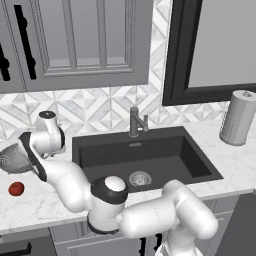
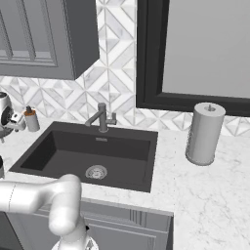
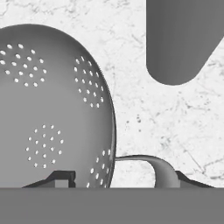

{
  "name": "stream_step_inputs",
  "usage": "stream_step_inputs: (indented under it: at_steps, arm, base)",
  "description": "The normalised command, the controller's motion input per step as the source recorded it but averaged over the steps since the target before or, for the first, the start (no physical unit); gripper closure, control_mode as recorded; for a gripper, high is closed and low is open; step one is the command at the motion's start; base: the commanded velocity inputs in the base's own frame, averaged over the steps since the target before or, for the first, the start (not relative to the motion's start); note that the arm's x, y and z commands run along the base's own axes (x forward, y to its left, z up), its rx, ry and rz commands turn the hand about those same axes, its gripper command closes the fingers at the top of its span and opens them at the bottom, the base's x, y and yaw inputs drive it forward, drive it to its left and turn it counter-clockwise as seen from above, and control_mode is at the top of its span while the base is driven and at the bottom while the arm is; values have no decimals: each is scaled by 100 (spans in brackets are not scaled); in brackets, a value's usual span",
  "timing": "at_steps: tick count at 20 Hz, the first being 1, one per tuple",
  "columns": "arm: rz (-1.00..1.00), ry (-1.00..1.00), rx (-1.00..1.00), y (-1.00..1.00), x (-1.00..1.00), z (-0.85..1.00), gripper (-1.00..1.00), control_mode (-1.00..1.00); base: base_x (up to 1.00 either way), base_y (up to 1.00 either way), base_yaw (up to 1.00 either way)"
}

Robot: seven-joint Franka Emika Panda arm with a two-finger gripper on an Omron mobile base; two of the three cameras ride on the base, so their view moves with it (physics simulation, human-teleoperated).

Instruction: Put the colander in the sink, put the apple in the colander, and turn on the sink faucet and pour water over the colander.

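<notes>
Claw (image 3: 118, 183) poised at colander (image 3: 52, 105), finger tips spread wide open astride its rim and loop handle. Colander resting on white marble table (image 1: 45, 200) left of sink (image 1: 145, 155), red apple (image 1: 16, 188) just in front. Beyond, faucet (image 1: 135, 121) upright behind dark basin; paper towel roll (image 1: 239, 118) far right.

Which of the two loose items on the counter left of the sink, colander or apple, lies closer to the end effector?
The colander: the end effector hangs right at its rim and loop handle, while the small red apple sits apart, nearer the counter's front edge.
</notes>
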Motion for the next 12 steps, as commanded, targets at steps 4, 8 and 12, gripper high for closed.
stream_step_inputs:
  at_steps: [4,8,12]
  arm:
    - [-4,-13,11,-15,-37,0,100,-100]
    - [-5,-7,16,-24,-18,9,100,-100]
    - [-4,0,11,-64,-47,30,100,-100]
  base:
    - [0,0,0]
    - [0,0,0]
    - [0,0,0]
